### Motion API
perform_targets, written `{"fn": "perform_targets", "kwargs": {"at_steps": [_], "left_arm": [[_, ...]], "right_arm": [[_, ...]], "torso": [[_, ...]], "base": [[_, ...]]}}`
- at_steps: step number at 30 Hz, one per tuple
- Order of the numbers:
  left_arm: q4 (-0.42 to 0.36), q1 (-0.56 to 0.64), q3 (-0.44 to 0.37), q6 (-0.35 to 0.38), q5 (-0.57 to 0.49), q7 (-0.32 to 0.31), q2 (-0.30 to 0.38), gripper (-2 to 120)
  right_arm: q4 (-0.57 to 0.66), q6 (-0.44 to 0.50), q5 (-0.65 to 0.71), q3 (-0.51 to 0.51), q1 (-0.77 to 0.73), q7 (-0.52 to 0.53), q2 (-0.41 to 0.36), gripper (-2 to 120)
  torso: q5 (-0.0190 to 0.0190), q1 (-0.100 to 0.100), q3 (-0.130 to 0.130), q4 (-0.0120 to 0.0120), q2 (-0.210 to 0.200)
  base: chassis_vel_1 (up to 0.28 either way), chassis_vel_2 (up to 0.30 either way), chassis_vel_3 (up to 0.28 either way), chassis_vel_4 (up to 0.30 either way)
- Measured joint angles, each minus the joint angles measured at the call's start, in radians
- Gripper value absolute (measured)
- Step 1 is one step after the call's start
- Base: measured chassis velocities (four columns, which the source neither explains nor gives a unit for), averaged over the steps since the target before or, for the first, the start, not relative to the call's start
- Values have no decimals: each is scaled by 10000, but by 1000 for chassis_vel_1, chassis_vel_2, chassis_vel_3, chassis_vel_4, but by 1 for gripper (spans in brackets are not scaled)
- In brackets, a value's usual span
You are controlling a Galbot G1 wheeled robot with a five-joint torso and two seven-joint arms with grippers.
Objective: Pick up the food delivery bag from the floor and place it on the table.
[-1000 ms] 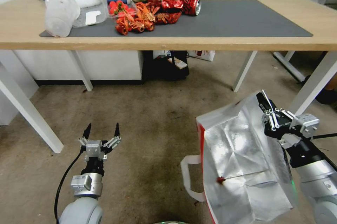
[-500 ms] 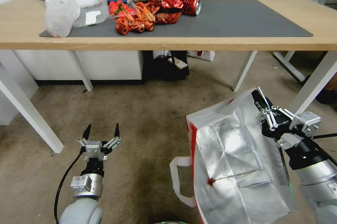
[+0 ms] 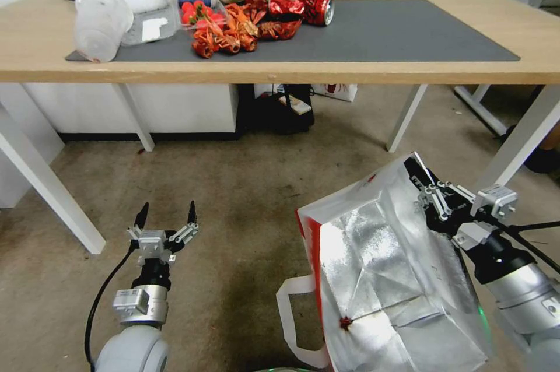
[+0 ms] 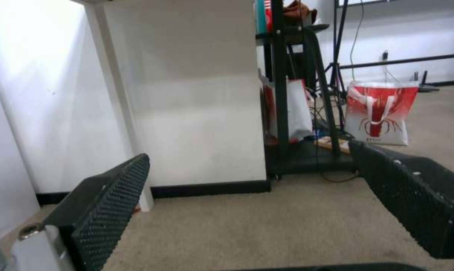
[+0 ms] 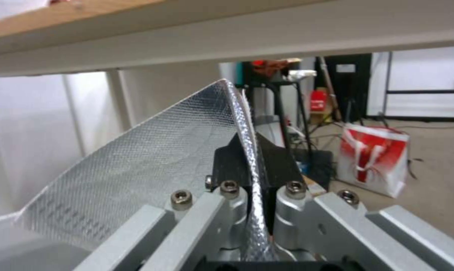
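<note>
One food delivery bag (image 3: 385,267) at lower right of the head view, right gripper (image 3: 429,200) pinched on its foil rim, off the floor (image 3: 245,197). Looks light, crumply, tear-prone; handles (image 3: 291,325) safer. Left gripper (image 3: 166,223) spread, empty, lower left.

The head view looks forward and down from above, taking in the worktop (image 3: 408,69) far ahead, the floor (image 3: 245,197) below it, the left hand (image 3: 165,221) near left and the right hand (image 3: 421,182) near right.

The left wrist view sits low, close behind its hand's spread fingers (image 4: 111,203), facing level along the floor under the worktop.

The right wrist view looks forward and slightly up from right behind its hand (image 5: 250,158), very near the food delivery bag (image 5: 151,162), under the worktop edge.

Both wrist views share a far red-and-white bag (image 4: 382,113) on the floor.
</note>
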Motion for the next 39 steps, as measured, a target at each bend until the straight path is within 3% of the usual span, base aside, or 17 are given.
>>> {"fn": "perform_targets", "kwargs": {"at_steps": [18, 22, 29, 39], "left_arm": [[-77, -3, 38, 37, 10, 21, 20, 99], [-196, 15, -18, -69, -321, 453, 53, 99], [-325, 75, -122, -131, -424, 991, 67, 99], [-385, 93, -180, -161, -344, 1051, 86, 100]], "right_arm": [[-12, 323, 1810, 213, 223, -1285, -997, 0], [-13, 443, 2854, 682, 335, -2109, -1328, 0], [-13, 448, 3314, 864, 385, -2719, -1423, 0], [-14, 447, 3438, 954, 426, -3172, -1413, 0]], "torso": [[0, 0, 0, 0, 0], [0, -1, 0, 0, 0], [-1, 0, 0, 0, 0], [0, 0, 0, 0, 0]], "base": [[0, 0, 0, 0], [0, 0, 0, 0], [0, 0, 0, 0], [0, 0, 0, 0]]}}
